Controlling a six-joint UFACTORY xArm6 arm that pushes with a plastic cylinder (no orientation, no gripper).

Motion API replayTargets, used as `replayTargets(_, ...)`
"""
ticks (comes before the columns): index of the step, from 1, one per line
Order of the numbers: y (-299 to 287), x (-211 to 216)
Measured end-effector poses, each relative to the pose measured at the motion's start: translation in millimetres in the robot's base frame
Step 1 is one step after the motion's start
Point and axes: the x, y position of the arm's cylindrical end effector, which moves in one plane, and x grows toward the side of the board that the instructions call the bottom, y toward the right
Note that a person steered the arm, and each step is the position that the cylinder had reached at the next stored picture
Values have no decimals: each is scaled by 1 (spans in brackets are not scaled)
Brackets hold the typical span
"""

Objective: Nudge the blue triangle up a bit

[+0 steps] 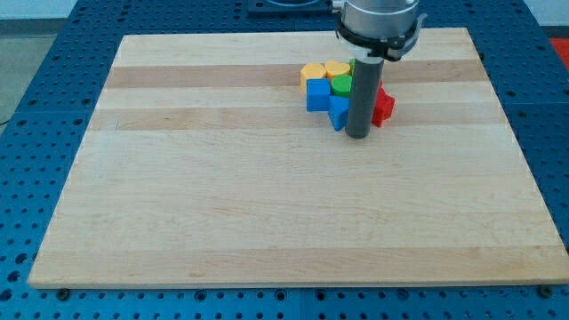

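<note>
My tip [357, 135] sits well below the board's top edge, touching the blue triangle's [337, 111] lower right; there is no pincer, so nothing is clamped.

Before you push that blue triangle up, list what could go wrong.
1. The blue triangle sits packed against the blue cube and green block, so pushing it up would likely shove those too, and the yellow blocks above them.
2. My tip is at the triangle's right, not below it; pushing from here may slide it sideways or spin it.
3. The red block is close behind the rod and could get knocked while repositioning.
</note>
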Motion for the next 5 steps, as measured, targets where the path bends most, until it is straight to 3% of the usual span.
replayTargets(2, 0, 36)
replayTargets(5, -42, 36)
